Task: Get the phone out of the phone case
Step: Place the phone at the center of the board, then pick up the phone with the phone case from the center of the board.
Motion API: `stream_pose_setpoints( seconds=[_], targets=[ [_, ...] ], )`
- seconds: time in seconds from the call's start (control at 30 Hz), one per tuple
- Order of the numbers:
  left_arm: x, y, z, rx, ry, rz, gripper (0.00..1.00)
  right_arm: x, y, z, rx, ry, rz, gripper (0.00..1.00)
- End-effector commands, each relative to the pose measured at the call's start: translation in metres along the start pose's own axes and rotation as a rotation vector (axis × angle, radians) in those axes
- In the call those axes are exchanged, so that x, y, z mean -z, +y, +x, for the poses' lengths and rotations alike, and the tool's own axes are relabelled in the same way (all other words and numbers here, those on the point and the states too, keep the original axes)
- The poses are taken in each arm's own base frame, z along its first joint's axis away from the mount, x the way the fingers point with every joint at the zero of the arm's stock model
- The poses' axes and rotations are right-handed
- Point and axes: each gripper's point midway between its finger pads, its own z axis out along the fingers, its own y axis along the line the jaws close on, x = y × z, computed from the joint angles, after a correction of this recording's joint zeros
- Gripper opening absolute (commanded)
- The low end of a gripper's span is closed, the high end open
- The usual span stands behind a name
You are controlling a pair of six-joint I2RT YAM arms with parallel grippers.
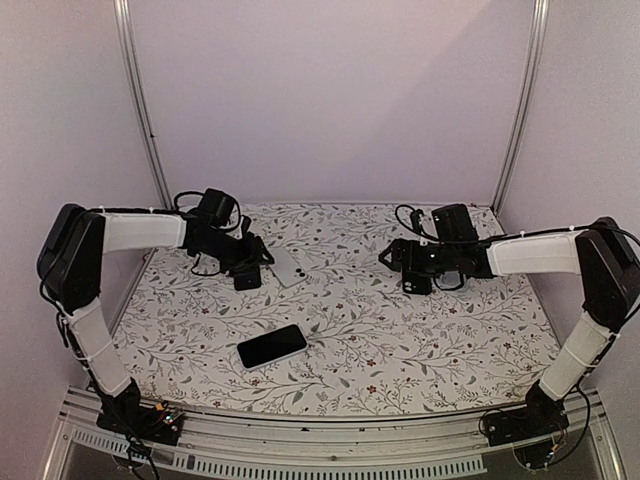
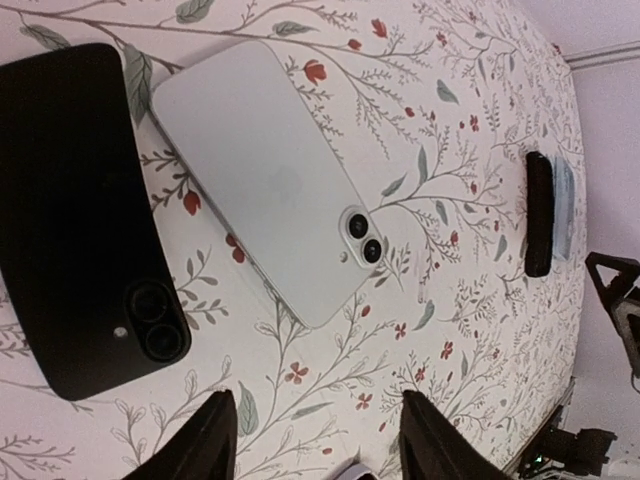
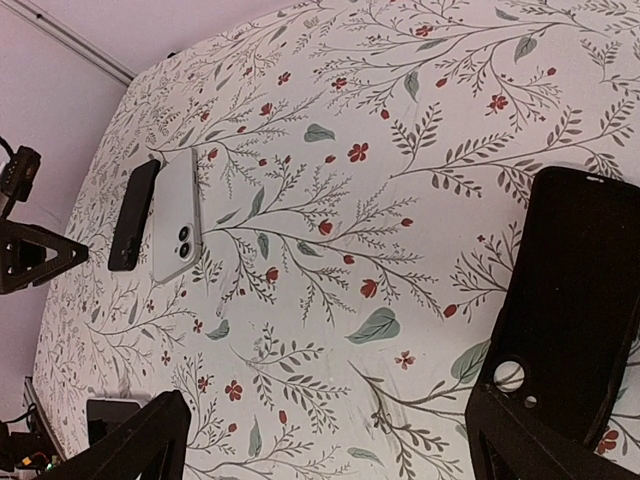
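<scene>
While white phone (image 2: 270, 180) lies face-down just beside black case (image 2: 80, 220) | left gripper (image 2: 315, 425) parted, holding nothing | right gripper (image 3: 330, 425) spread wide, empty

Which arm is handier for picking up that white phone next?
Probably the left: the left gripper hangs open right beside the white phone, while the right gripper hangs far off beside a black phone case.

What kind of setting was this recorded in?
Likely a lab robot cell: metal frame posts against plain pale walls, a slotted rail along the near edge, and a floral cloth as the work surface.
</scene>
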Motion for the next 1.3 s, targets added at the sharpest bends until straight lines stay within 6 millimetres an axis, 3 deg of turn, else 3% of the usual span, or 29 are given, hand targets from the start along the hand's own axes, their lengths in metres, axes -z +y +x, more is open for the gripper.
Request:
stream_pose_setpoints(
  seconds=[0.0,0.2,0.4,0.73,0.87,1.13,1.27],
  targets=[
    [0.006,-0.007,0.040,-0.133,0.054,-0.053,0.63,-0.004,0.009,-0.004,0.036,0.011,-0.017,0.99],
    [0.014,-0.015,0.084,-0.257,0.112,-0.079,0.86,-0.002,0.013,-0.006,0.041,0.009,-0.028,0.99],
    [0.025,-0.011,0.128,-0.380,0.177,-0.121,0.99,0.004,0.018,-0.006,0.049,0.007,-0.044,0.99],
    [0.026,0.004,0.193,-0.502,0.268,-0.176,0.99,0.020,0.032,-0.004,0.067,-0.017,-0.059,0.99],
    [0.022,0.013,0.196,-0.491,0.253,-0.193,0.99,0.023,0.036,0.002,0.065,-0.016,-0.065,0.99],
    [0.026,0.016,0.179,-0.494,0.168,-0.251,0.99,0.031,0.041,0.009,0.059,-0.020,-0.068,0.99],
    [0.024,0.011,0.188,-0.501,0.205,-0.201,0.99,0.033,0.041,0.011,0.058,-0.022,-0.067,0.99]
  ],
)
